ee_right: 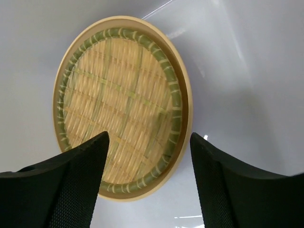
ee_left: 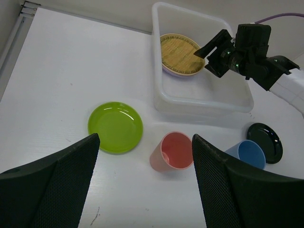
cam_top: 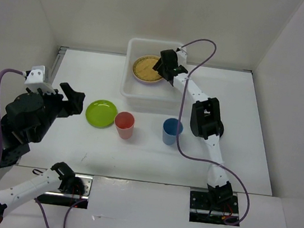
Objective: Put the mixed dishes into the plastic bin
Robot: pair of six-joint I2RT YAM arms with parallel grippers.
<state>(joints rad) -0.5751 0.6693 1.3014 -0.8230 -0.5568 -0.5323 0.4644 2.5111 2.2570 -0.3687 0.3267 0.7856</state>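
Step in hand: judged to be the release of the wicker plate (ee_right: 121, 104) into the bin (cam_top: 128, 71).
Wicker plate: lies flat in the bin's far left part, stacked on a lilac plate (ee_left: 178, 74) of which only a rim is seen.
Right gripper (ee_right: 148, 137): held low over the wicker plate, inside the bin; fingers apart, nothing gripped, and no contact with the plate can be made out.
Left gripper (ee_left: 145, 140): held above the table's left side; fingers wide apart, empty.
Advice on the step: the right gripper is best raised straight up until the fingers are above the rim, and only then swung away. That way the plate is not dragged and the near wall is not struck.
Left on the table (cam_top: 240, 132): green plate (cam_top: 101, 113), red cup (cam_top: 124, 125), blue cup (cam_top: 171, 131), black plate (ee_left: 266, 142), all in front of the bin.
Cups: both upright, mouths up, well apart from each other.
Obstacles: the black plate is hidden under the right forearm in the top view. The blue cup stands just beside it and could be knocked during a reach.
Free room: the bin's right half is bare, so space is judged ample.
Orange plate: not seen in any view.
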